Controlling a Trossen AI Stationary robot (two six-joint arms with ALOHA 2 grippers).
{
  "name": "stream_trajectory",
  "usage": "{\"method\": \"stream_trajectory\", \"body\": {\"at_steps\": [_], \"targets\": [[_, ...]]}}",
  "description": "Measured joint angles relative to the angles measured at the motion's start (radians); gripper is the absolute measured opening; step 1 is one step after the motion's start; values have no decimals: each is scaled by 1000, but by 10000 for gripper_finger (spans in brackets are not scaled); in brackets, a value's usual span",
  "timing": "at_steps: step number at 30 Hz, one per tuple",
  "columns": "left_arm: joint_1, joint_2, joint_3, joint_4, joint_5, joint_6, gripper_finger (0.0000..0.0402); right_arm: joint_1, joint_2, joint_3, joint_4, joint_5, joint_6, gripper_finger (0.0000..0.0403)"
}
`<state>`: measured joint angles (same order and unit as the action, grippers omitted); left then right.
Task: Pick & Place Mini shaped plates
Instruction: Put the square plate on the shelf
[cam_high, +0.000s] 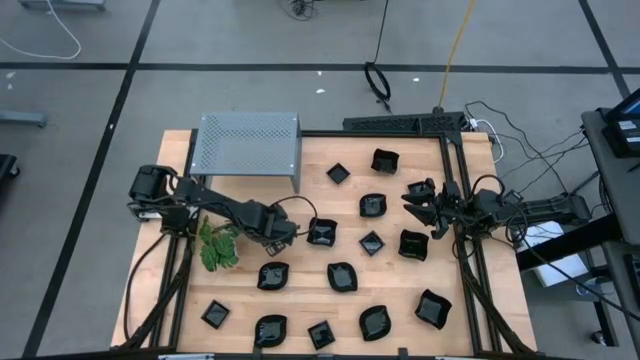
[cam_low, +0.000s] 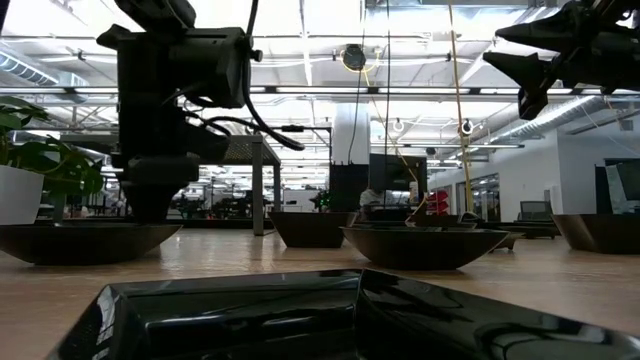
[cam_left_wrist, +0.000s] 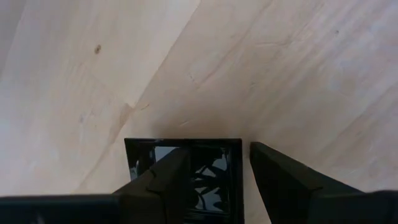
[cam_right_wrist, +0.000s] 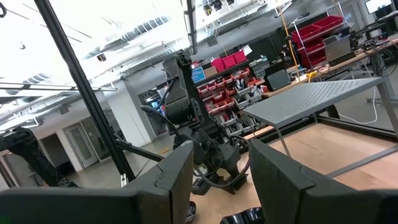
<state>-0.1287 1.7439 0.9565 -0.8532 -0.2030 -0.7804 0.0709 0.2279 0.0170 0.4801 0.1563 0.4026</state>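
Note:
Several glossy black mini shaped plates lie spread over the wooden table (cam_high: 300, 300). My left gripper (cam_high: 290, 234) points down at the right side of a square plate (cam_high: 322, 232) near the table's middle. In the left wrist view, my left gripper (cam_left_wrist: 219, 149) is open. One finger (cam_left_wrist: 168, 180) is over the inside of the square plate (cam_left_wrist: 211, 177) and the other finger (cam_left_wrist: 280, 174) is outside its rim. My right gripper (cam_high: 408, 200) hangs open and raised at the right, holding nothing. My left gripper comes from above with its fingers on either side of the square plate's side rim (cam_left_wrist: 238, 180). The plate lies flat on the table. Whether either finger touches the rim, I cannot tell.
A grey perforated metal shelf (cam_high: 247, 148) stands at the far left. A green leafy plant (cam_high: 218, 245) sits just beside my left arm. Other plates (cam_high: 273, 276) (cam_high: 372, 243) lie close to the square one. Bare wood (cam_left_wrist: 249, 62) shows beyond it.

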Motion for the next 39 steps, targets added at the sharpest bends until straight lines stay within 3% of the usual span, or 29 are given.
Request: {"method": "stream_trajectory", "body": {"at_steps": [4,11,19,26,29,39], "targets": [[0,1,-1,0,15,3,131,0,0,0,0,0,0,144],[0,-3,-2,-3,54,-15,12,0,0,0,0,0,0,144],[0,-106,1,-2,171,-19,9,0,0,0,0,0,0,144],[-12,-237,100,24,171,44,11,0,0,0,0,0,0,144],[-25,-280,165,45,122,113,5,0,0,0,0,0,0,144],[-44,-318,366,59,-231,513,5,0,0,0,1,0,0,144]]}}
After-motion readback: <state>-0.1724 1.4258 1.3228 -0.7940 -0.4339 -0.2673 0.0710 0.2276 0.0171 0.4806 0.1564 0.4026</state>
